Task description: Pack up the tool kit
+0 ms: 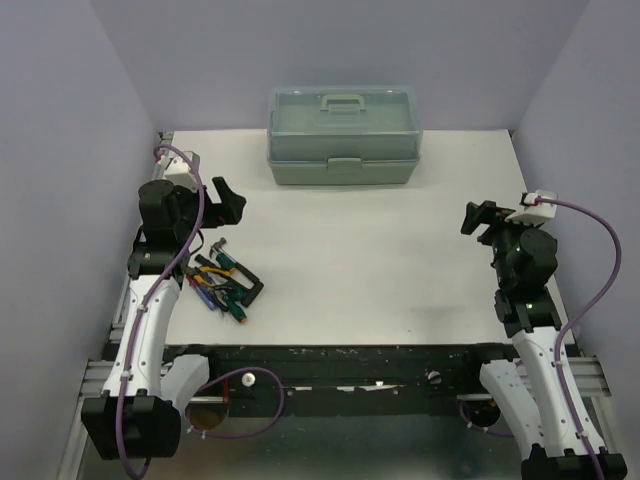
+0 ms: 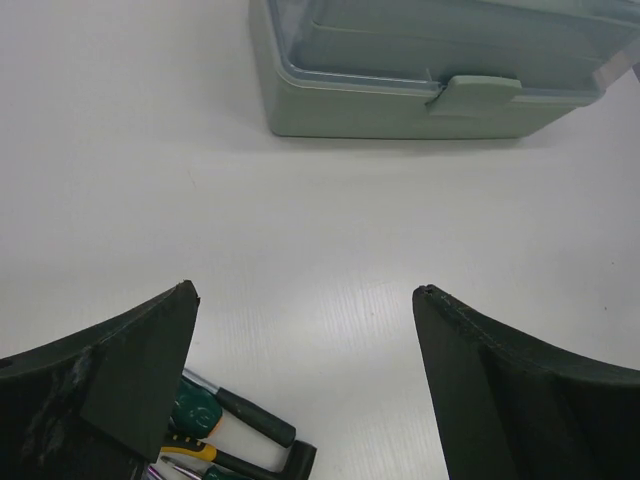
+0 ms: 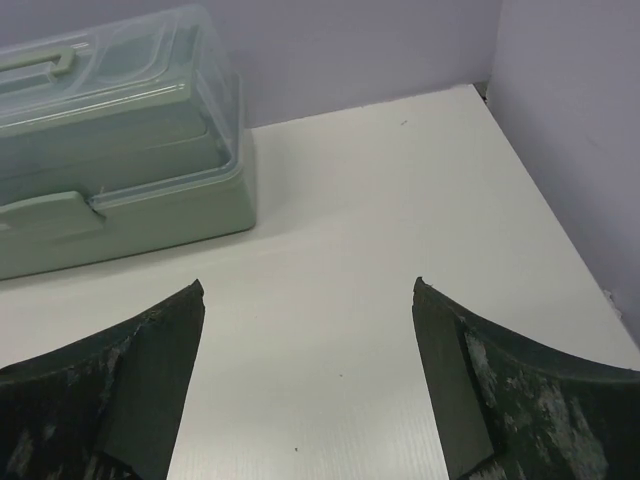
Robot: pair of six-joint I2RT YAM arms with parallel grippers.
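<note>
Toolbox (image 1: 343, 137) closed, lid down, well ahead of left gripper (image 2: 305, 291), ahead-left of right gripper (image 3: 308, 285); both finger pairs spread wide, empty; loose tools (image 1: 225, 283) just behind left fingertips; advisable: release latch (image 2: 475, 93) first, raise lid squarely, then pick tools singly.

The sage-green toolbox (image 1: 343, 136) sits closed at the bench's far edge, translucent lid latched, handle on top. The small tools (image 1: 225, 282) lie heaped near the left edge.
</note>
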